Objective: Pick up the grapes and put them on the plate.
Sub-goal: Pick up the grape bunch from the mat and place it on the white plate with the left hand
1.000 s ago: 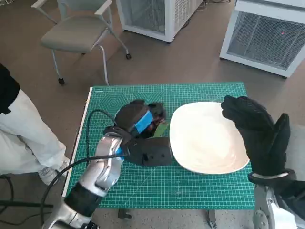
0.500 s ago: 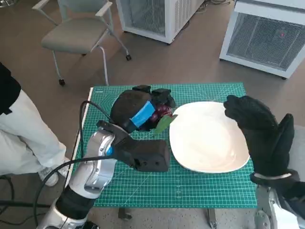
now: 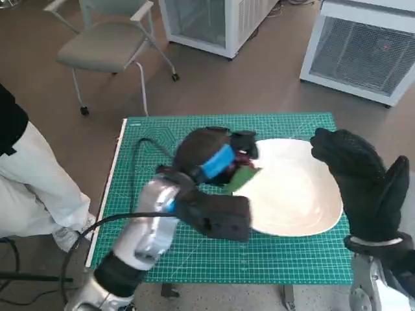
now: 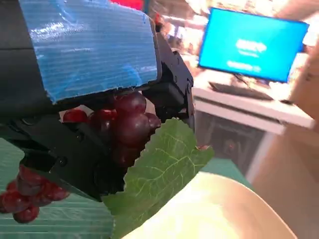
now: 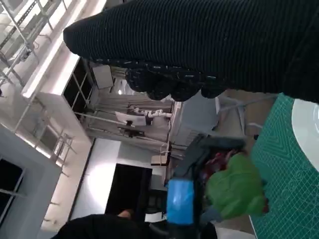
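Now the left hand [image 3: 211, 155] grips the grapes [image 4: 124, 122], lifted at the left edge of the plate [image 3: 305, 207], green leaf [image 3: 243, 178] hanging over its rim. The bunch looks soft, loose and dangly, so best cradled around the cluster. The right hand [image 3: 363, 188] hovers empty beside the plate, fingers apart.

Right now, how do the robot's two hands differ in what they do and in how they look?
The left hand grips the grapes, with their green leaf, at the plate's edge; the right hand holds nothing and stands upright beside the plate. The left hand has blue tape over its back; the right hand wears a black knitted glove. Both are black and above the green mat.
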Motion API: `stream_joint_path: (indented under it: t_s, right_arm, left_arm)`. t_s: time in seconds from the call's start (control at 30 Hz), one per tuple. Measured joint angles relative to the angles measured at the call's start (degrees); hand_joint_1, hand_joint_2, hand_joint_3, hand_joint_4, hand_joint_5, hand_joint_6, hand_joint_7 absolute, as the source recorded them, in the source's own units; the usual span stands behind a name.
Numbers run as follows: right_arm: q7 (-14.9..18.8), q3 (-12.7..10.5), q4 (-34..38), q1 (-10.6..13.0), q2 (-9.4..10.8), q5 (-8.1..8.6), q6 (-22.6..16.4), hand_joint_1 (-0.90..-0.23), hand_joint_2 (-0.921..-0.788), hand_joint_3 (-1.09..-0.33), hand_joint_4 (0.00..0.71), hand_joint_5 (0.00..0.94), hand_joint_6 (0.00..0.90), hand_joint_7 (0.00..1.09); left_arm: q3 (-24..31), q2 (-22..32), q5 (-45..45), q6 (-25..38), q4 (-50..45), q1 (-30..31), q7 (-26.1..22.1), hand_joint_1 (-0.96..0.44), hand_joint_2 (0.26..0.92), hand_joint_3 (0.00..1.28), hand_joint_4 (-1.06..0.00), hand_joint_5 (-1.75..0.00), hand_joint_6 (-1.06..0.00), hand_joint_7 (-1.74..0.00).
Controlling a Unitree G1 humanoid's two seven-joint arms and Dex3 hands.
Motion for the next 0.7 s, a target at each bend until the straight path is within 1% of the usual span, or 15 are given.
stream_joint_path:
  t_s: [0.1,0.17,0.33,0.47,0.6,0.7]
  right_arm:
    - [0.0,-0.5,-0.3,0.2,-0.3,0.02,0.0,-0.339,-0.921,-0.590,0.463,0.834,0.263,0.98]
    - [-0.2,-0.8,-0.5,0.3,-0.4,0.02,0.0,-0.340,-0.921,-0.588,0.465,0.831,0.264,0.97]
    - [-0.7,-1.2,-1.0,0.5,-0.6,-0.04,0.0,-0.336,-0.921,-0.587,0.468,0.823,0.268,0.97]
    - [-1.2,-1.2,-1.2,1.0,-0.7,-0.16,-0.1,-0.331,-0.921,-0.588,0.471,0.817,0.271,0.96]
    - [-1.7,-1.2,-1.4,1.5,-0.7,-0.47,-0.3,-0.332,-0.921,-0.587,0.473,0.813,0.276,0.96]
    - [-2.0,-1.2,-1.5,1.5,-0.7,-0.55,-0.6,-0.333,-0.921,-0.587,0.474,0.811,0.280,0.96]
  left_arm:
    - [-1.6,-1.5,0.8,-2.9,3.5,-1.5,1.8,0.01,0.918,0.05,-0.71,-1.31,-0.71,-0.92]
    - [-2.4,-2.4,1.0,-5.2,6.6,-2.7,3.1,0.01,0.916,0.06,-0.70,-1.32,-0.70,-0.93]
    - [-2.6,-4.5,0.2,-9.6,14.6,-5.8,6.2,0.00,0.918,0.06,-0.73,-1.21,-0.63,-1.08]
    - [-2.1,-6.5,-1.4,-11.9,19.7,-7.7,8.1,0.00,0.919,0.06,-0.74,-1.12,-0.61,-1.17]
    - [-1.8,-8.3,-2.7,-14.3,23.5,-8.8,9.9,0.00,0.920,0.05,-0.74,-1.09,-0.61,-1.21]
    - [-1.8,-9.0,-3.1,-15.8,25.1,-9.3,10.9,0.00,0.920,0.05,-0.74,-1.08,-0.61,-1.20]
